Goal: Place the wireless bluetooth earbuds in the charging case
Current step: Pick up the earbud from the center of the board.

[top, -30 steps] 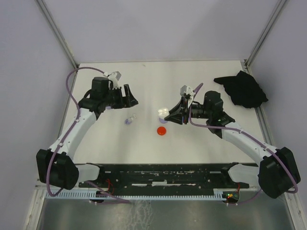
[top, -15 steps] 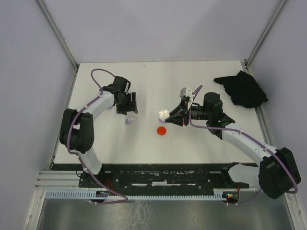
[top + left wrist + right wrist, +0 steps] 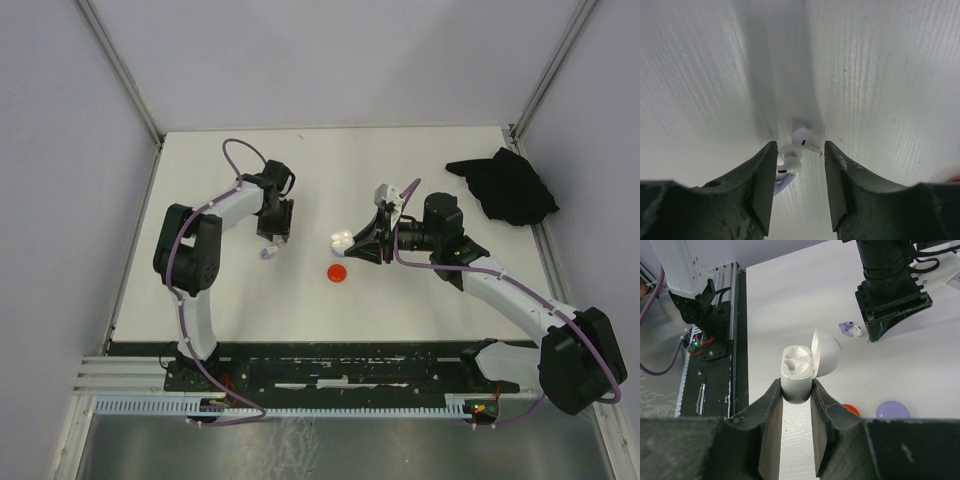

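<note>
From above, the earbuds [image 3: 267,251] are only a pale speck at the left end effector's [image 3: 277,232] tips. Its wrist camera shows two white buds and a lilac bit lying on the table [image 3: 890,75] between wide-parted fingers, ungripped. The right end effector [image 3: 795,385] clamps the charging case [image 3: 796,367], lid open. Its finger half hides a red disc [image 3: 852,410] and a lilac disc [image 3: 892,410].
</note>
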`<action>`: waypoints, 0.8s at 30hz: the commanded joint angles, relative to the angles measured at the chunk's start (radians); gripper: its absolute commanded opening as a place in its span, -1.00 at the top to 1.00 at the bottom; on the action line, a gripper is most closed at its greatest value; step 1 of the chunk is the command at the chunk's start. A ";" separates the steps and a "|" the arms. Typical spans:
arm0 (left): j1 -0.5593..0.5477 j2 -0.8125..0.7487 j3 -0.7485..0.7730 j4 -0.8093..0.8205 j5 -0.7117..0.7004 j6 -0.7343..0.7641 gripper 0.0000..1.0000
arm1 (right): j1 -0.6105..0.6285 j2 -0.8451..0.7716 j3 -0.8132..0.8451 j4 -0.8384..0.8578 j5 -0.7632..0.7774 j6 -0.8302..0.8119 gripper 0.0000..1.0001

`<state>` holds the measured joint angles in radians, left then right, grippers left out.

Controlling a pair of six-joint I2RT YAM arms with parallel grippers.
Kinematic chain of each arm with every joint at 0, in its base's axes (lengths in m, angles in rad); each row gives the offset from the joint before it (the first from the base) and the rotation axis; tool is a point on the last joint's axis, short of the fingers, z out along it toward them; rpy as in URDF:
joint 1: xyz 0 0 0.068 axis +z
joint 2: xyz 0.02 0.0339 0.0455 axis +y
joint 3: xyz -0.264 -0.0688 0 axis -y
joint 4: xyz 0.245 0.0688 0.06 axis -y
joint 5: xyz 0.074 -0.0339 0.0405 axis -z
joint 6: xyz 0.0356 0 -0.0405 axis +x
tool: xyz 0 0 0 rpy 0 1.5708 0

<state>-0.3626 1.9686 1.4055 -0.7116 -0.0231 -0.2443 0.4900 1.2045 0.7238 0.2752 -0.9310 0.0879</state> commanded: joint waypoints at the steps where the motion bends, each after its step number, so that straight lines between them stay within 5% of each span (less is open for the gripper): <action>1: -0.009 0.036 0.058 -0.019 -0.056 0.070 0.04 | 0.003 -0.001 0.011 0.029 -0.003 -0.014 0.96; 14: -0.034 0.071 0.036 -0.029 -0.021 0.092 0.52 | 0.003 -0.004 0.017 0.034 -0.007 -0.004 0.96; 24: -0.063 -0.186 -0.041 0.093 -0.029 0.113 0.56 | 0.002 -0.017 0.014 0.116 0.019 0.023 0.96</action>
<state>-0.4065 1.9465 1.3701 -0.7048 -0.0643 -0.1802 0.4900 1.2060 0.7238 0.2897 -0.9295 0.0921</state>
